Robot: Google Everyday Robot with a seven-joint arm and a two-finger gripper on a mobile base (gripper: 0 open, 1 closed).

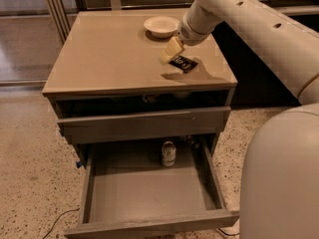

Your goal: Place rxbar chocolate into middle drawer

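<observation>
The rxbar chocolate (183, 62), a flat black bar with white lettering, is on the right part of the grey cabinet top (109, 59), just in front of the white bowl (161, 26). My gripper (170, 51) hangs from the white arm and is right at the bar's left end, still a little above it. The bar rests flat on the top. The middle drawer (149, 195) is pulled far out at the bottom of the view, a long grey tray.
A small can with a pale label (168, 153) stands at the back of the pulled-out drawer. Another grey drawer (144, 126) above it sticks out slightly. My white robot body (281, 178) fills the lower right. A cable (60, 220) lies on the speckled floor.
</observation>
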